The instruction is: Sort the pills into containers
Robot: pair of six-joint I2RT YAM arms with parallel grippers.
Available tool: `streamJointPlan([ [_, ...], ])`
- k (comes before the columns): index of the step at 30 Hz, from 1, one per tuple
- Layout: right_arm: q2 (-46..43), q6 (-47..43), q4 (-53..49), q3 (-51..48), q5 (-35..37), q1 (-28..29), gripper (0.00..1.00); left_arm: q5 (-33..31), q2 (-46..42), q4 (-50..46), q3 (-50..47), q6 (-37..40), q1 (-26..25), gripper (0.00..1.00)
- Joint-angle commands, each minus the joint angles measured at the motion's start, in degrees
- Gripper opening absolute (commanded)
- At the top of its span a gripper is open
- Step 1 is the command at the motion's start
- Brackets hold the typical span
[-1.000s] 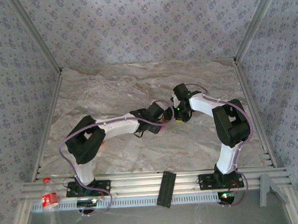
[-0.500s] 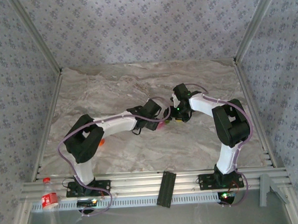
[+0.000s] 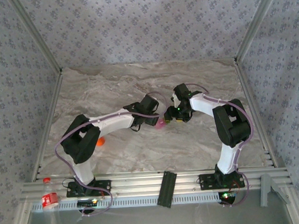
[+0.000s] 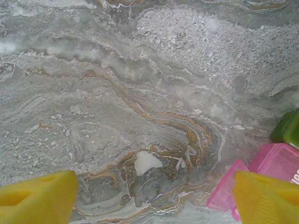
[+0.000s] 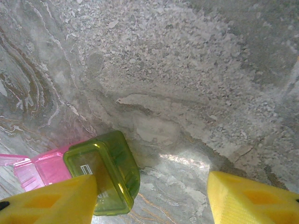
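The containers are a joined pair. The pink one (image 4: 276,160) has its lid (image 4: 223,191) swung open, and the olive-green one (image 5: 103,177) has its lid down. In the top view the pink one (image 3: 160,124) lies mid-table between both arms. My left gripper (image 4: 152,198) hangs open over bare marble, and its right fingertip (image 4: 266,196) overlaps the pink box. My right gripper (image 5: 152,200) is open too, with its left fingertip (image 5: 51,200) over the green box. From above, the left gripper (image 3: 157,116) and right gripper (image 3: 173,114) nearly meet. I cannot make out any pill.
An orange bottle (image 3: 100,141) peeks out beside the left arm's elbow. A plastic bottle with a red label (image 3: 50,199) and a black block (image 3: 167,188) rest on the front rail. Aluminium posts and patterned walls ring the marble table (image 3: 138,82).
The left arm has pulled back to the left and away from the right gripper, uncovering the pink container and the orange bottle. The right arm has barely moved.
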Motion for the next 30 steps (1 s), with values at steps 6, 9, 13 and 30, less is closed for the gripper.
streamJointPlan([
  [6,2.3,0.9,-1.8,-1.1,2.4,0.5,0.65,1.0,0.1,2.1,-0.7,-1.8,1.5,0.86],
  [9,2.4,0.9,-1.8,-1.1,2.3,0.5,0.65,1.1,0.6,2.4,-1.0,-1.9,1.7,0.86],
  [13,2.3,1.0,-1.8,-1.0,2.3,0.7,0.65,1.7,1.2,3.1,-1.6,-2.4,1.7,0.86],
  [30,-1.9,1.9,-3.6,2.1,0.9,1.3,0.66,2.6,0.3,2.3,1.3,-0.8,1.7,0.88],
])
